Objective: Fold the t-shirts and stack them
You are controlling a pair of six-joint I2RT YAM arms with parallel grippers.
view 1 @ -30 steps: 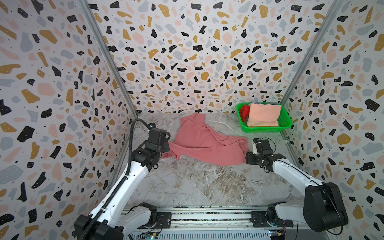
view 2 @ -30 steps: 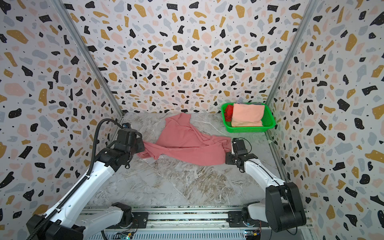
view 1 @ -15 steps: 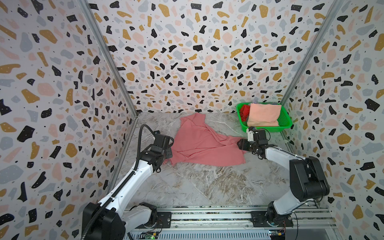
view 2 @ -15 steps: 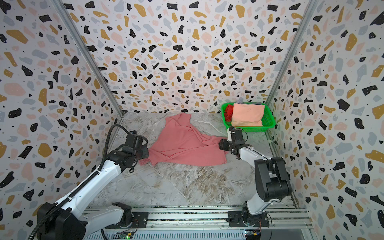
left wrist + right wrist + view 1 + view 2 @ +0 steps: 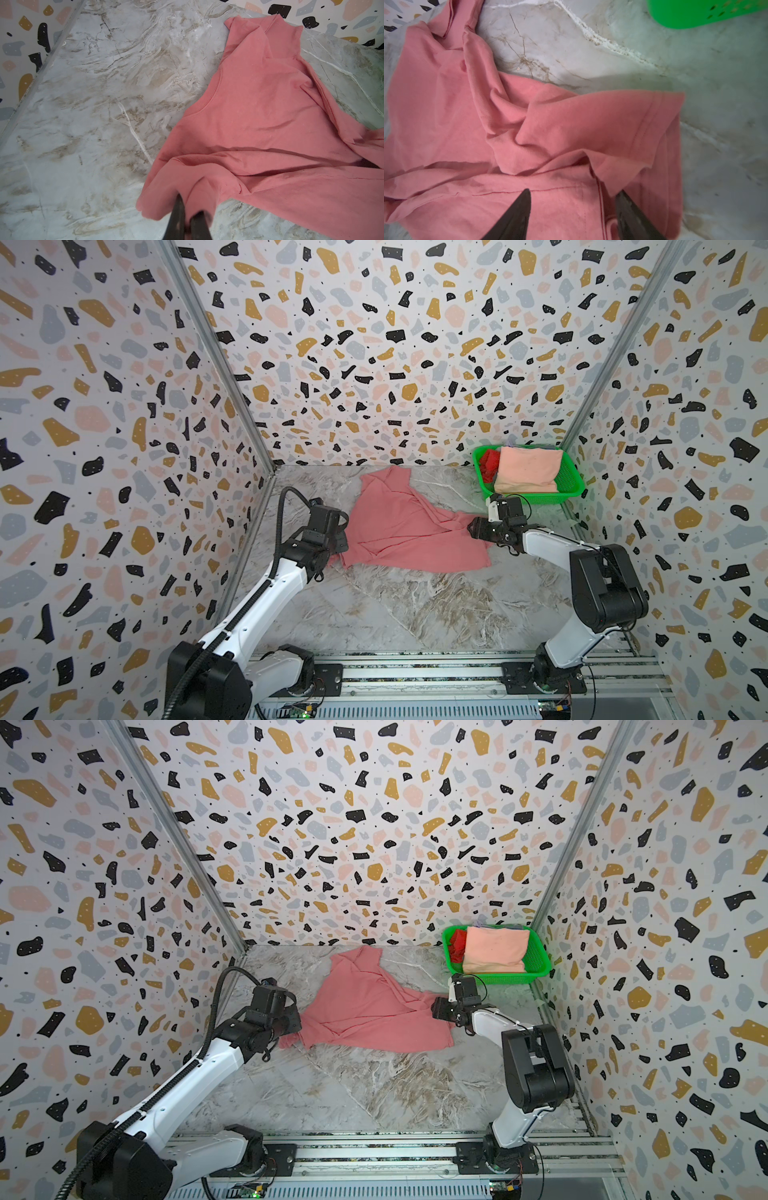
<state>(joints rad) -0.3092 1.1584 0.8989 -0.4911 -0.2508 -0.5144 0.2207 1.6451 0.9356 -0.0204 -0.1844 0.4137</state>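
left gripper [image 5: 186, 208] clamped tight on pink shirt [image 5: 259, 116] corner; right gripper [image 5: 574, 192] jaws spread wide over shirt's far end, gripping nothing

Walls [image 5: 374, 344] printed with ochre, black, grey and peach terrazzo chips enclose a grey marble-patterned desk [image 5: 415, 614]. Metal strips [image 5: 218, 356] run up both back corners; a metal rail [image 5: 415, 672] borders the near edge. Light is even.
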